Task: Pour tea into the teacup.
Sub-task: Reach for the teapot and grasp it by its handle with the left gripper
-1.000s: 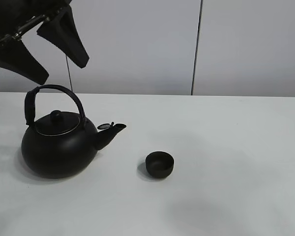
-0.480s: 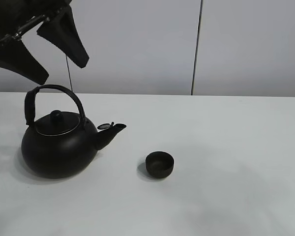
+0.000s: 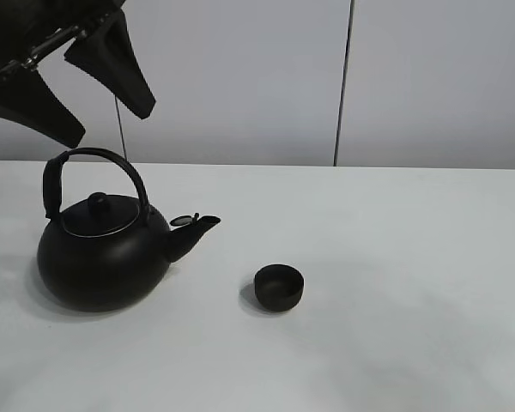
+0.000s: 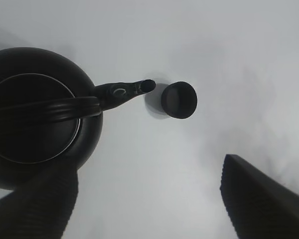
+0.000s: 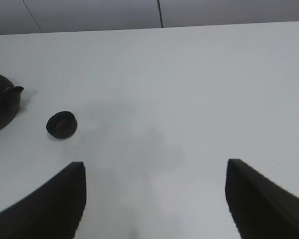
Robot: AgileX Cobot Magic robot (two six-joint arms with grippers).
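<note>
A small black-brown handleless teacup point(image 3: 279, 287) stands on the white table. It also shows in the left wrist view point(image 4: 179, 99) and the right wrist view point(image 5: 62, 124). A big black round kettle point(image 3: 103, 247) with an arched handle stands to the cup's left, its spout point(image 3: 193, 230) pointing at the cup; it also shows in the left wrist view point(image 4: 37, 114). My left gripper point(image 3: 73, 81) is open and empty, high above the kettle. My right gripper point(image 5: 154, 199) is open and empty, high over the table to the cup's right; the exterior view does not show it.
The white table point(image 3: 395, 257) ends at a grey wall with a dark vertical seam point(image 3: 343, 86) at the back. Nothing else stands on the table.
</note>
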